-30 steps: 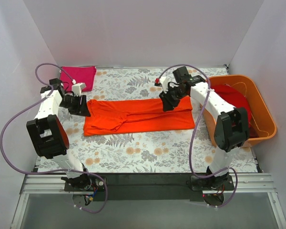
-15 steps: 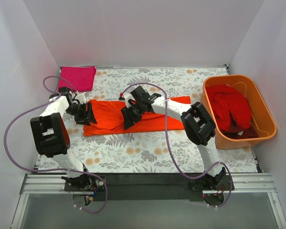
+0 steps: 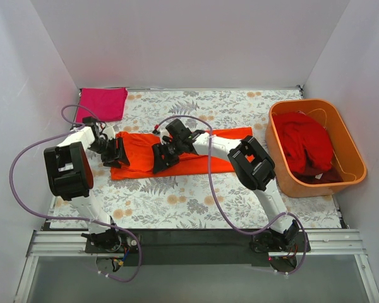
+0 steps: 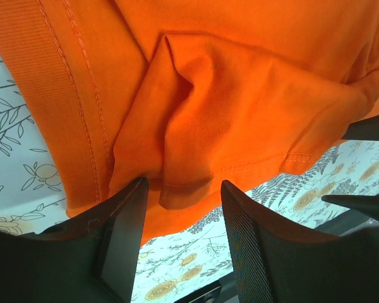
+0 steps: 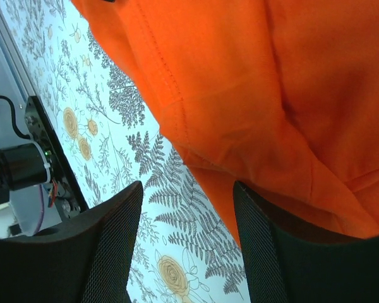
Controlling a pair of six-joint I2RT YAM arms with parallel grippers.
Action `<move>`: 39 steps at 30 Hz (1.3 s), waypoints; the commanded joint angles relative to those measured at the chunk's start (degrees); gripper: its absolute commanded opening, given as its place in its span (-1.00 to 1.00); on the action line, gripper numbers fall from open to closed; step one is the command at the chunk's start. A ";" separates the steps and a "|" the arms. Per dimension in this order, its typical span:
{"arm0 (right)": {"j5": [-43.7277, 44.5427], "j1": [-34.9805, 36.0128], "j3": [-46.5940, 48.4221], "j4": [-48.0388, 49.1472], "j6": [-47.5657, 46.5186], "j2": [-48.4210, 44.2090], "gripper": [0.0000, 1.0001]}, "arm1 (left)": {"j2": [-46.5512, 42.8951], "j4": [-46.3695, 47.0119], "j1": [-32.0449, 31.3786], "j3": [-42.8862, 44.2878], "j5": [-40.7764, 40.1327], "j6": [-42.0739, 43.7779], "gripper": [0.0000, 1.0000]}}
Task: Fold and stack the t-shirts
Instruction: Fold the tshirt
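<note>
Orange cloth fills both wrist views. Bent low over the desk's (image 3: 196, 196) left side, the left arm (image 3: 82, 136) sets its claw (image 3: 117, 153) at the left end of the bright orange t-shirt (image 3: 136, 151), fingers spread with a hem sagging between them, unpinched. Stretched far leftward across the same shirt, the right arm (image 3: 215, 144) holds its claw (image 3: 159, 159) gaping over the near hem, fern print showing between its fingers. That shirt lies lengthwise mid-desk, partly folded. The magenta-pink t-shirt (image 3: 103, 103) sits folded in the far left corner; the deeper red t-shirt (image 3: 306, 142) is heaped in an orange tub (image 3: 303, 102) at right. Floral cloth covers the desk — white walls (image 3: 177, 44) enclose three sides.
</note>
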 commanded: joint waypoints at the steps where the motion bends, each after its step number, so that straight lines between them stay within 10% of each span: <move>1: -1.81 0.03 1.79 3.50 4.10 1.15 0.32 | 0.15 1.55 -0.54 0.94 -0.32 -1.34 -0.03; 14: -5.77 -0.15 -1.36 11.58 19.38 3.17 0.17 | -0.56 1.81 -1.42 -0.11 -0.50 -2.57 -0.03; 25: -7.70 -1.99 -5.94 17.04 26.78 2.91 -0.97 | 0.67 -2.66 -1.42 4.89 2.04 -2.13 -0.71; 39: -9.20 -8.23 -7.70 15.91 16.25 -4.64 -0.88 | 12.09 -4.43 -1.86 23.07 12.32 -7.05 -0.81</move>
